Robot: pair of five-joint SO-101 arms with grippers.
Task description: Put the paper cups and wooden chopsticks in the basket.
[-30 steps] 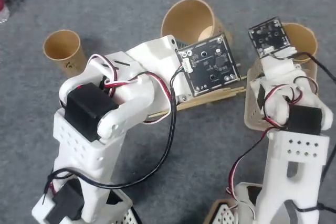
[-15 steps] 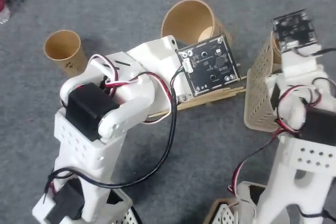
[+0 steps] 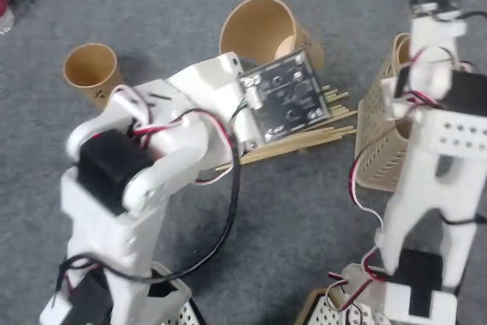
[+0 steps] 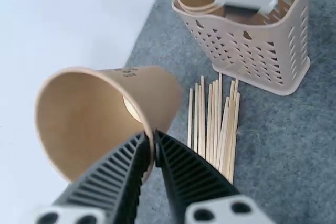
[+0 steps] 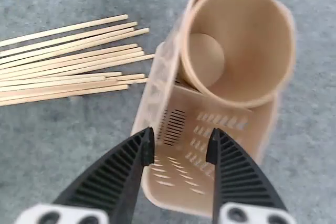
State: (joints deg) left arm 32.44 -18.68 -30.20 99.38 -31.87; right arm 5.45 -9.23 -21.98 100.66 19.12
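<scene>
The left gripper [image 4: 151,140] was found all but closed, its black jaws pinched on the rim of a paper cup [image 4: 100,114], with one jaw inside the mouth and the other outside. That cup was tipped well over, its open mouth turned up toward the wrist camera and its base pointed away. It was held clear of the grey carpet [image 3: 304,211].

Just beside the held cup, a bundle of wooden chopsticks [image 4: 215,124] was laid flat on the carpet, roughly parallel and fanned a little at one end. The bundle was placed between the cup and the basket [image 5: 163,103], with its near ends just short of the basket's foot.

The right gripper [image 5: 181,140] was held above the basket, its jaws spread apart and nothing gripped between them. The perforated beige basket was seen standing upright on the carpet. A second paper cup [image 5: 236,51] was lodged inside it, mouth upward and pressed to one end.

Over at the far left of the high view, a third paper cup [image 3: 91,72] was left upright on the carpet, well apart from everything else.
</scene>
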